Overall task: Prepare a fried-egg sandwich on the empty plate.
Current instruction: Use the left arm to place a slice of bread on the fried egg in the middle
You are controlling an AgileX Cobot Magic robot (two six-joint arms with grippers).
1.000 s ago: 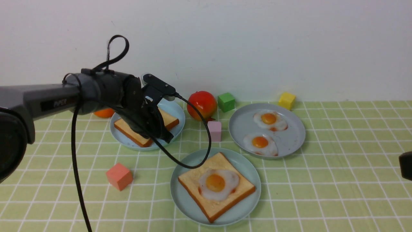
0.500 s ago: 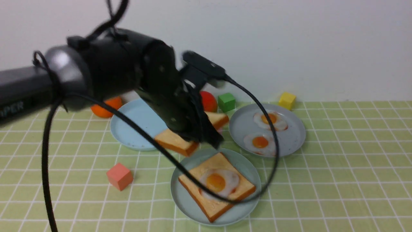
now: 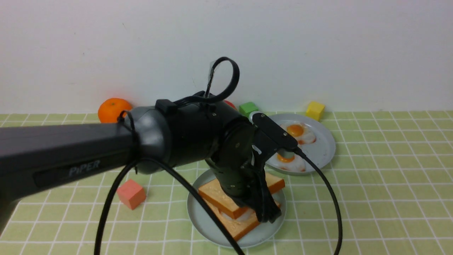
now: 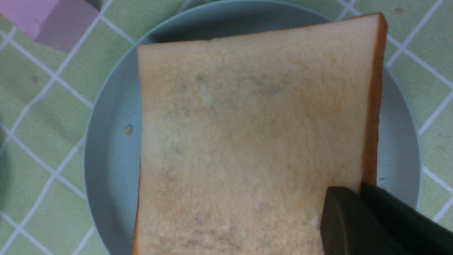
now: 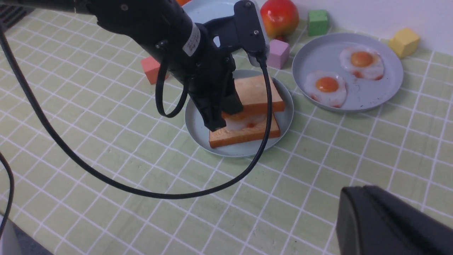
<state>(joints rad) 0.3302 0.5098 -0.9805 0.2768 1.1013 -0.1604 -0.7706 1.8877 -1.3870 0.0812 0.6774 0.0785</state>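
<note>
The grey-teal plate sits at the front centre and also shows in the right wrist view. On it lies a toast slice with a fried egg on top. My left gripper is shut on one edge of a second toast slice and holds it over the egg, slightly askew; I cannot tell whether it touches. In the left wrist view this slice covers the egg. My right gripper is shut and empty, high at the near right, out of the front view.
A grey-lavender plate with two fried eggs lies at the back right. A coral cube, an orange, a green cube, a yellow cube, a pink cube, a red fruit and the sky-blue plate stand around.
My left gripper lifted the toast slice off the sky-blue plate and carried it right and forward, over the egg and toast on the grey-teal plate.
</note>
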